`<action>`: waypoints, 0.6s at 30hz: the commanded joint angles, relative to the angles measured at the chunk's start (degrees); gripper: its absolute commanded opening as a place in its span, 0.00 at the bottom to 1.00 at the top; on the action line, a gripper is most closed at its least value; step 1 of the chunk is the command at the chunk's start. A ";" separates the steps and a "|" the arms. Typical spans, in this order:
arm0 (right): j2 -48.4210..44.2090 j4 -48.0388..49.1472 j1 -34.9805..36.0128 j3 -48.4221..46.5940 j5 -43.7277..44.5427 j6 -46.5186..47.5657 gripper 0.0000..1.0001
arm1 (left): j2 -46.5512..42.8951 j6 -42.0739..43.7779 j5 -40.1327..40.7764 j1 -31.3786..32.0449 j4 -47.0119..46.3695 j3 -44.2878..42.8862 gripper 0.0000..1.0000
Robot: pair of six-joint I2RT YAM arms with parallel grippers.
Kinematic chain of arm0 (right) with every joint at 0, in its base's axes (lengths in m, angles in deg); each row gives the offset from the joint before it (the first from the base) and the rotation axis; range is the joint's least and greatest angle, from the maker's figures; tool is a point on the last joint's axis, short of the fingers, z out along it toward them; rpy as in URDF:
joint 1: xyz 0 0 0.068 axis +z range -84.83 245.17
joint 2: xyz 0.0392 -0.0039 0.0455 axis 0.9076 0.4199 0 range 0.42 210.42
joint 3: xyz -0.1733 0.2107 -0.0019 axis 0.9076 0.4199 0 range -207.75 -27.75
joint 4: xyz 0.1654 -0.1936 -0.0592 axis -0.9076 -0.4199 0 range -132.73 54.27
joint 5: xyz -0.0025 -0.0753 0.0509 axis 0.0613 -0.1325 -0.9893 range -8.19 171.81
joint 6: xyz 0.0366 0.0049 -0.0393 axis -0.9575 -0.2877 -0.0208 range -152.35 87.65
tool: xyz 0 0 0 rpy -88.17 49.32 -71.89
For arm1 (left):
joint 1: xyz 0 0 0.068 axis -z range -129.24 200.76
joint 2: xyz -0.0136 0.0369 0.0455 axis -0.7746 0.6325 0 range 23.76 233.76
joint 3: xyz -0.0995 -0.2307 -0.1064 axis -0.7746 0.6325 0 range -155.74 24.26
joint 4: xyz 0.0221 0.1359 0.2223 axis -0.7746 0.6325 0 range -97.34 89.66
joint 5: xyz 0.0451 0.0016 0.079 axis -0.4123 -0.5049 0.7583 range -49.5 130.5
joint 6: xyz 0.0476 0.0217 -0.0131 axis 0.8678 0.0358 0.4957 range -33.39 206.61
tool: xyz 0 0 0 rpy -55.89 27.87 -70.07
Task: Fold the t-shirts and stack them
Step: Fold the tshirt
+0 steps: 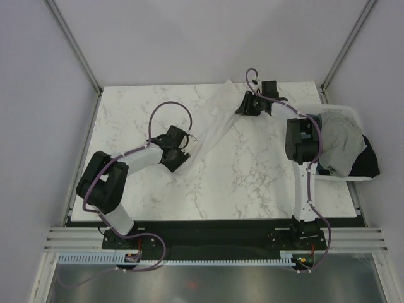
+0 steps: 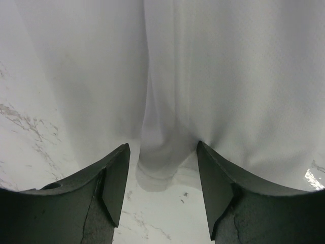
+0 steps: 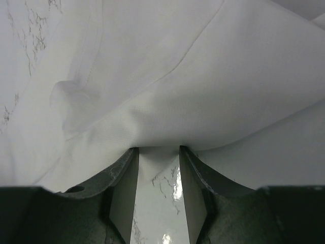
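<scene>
Two fingers of the left gripper stood partly apart, with a bunched fold of the white t-shirt drawn down between their tips. The fold seemed pinched there, though contact on the left-hand finger was hard to judge from the wrist view. Below the fold's hem, a shadow lay on the marble table, so that edge hung just clear of the surface.

The right gripper was clamped on another part of the same shirt. A narrow tuck of cloth was caught between its fingertips, and the rest billowed up and away over both fingers, with bare marble showing in the gap behind the tips.

From above, the shirt ran as a slanted band between the two grippers, from the far middle of the table, by the right gripper, to the near left, by the left gripper.

At the table's right edge sat a white bin. It held a crumpled grey t-shirt and a black t-shirt that spilled over its near right corner. Both lay well apart from the white one.
</scene>
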 commanded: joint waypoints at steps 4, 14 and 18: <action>4.48 -2.43 0.40 -6.27 -0.35 -1.68 0.46 | 3.20 -0.01 -2.29 5.73 5.08 3.08 0.64; 1.05 -3.14 1.01 -4.52 0.00 1.04 0.47 | 6.71 0.87 -0.71 19.00 4.82 2.64 0.64; -1.05 -3.22 1.01 -2.41 0.44 2.09 0.47 | 8.99 0.70 0.52 25.76 5.17 1.68 0.64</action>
